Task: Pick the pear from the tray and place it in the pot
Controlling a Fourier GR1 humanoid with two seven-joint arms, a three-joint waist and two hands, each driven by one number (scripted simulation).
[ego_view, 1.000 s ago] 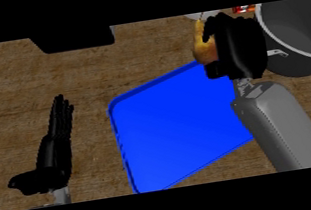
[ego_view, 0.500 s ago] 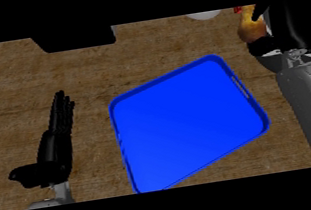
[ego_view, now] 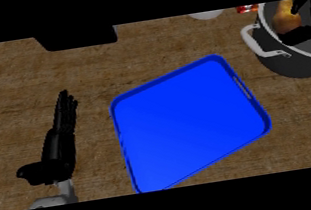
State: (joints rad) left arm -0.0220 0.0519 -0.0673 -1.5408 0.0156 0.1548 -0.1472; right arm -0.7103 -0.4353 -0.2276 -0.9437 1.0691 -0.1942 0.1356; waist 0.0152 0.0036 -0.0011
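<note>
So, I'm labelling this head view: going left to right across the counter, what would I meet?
Left robot hand → blue tray → pot. The pear and right robot hand overlap the pot, so they are left out.

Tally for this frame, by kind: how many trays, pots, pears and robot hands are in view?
tray: 1
pot: 1
pear: 1
hands: 2 (left hand, right hand)
Total: 5
</note>
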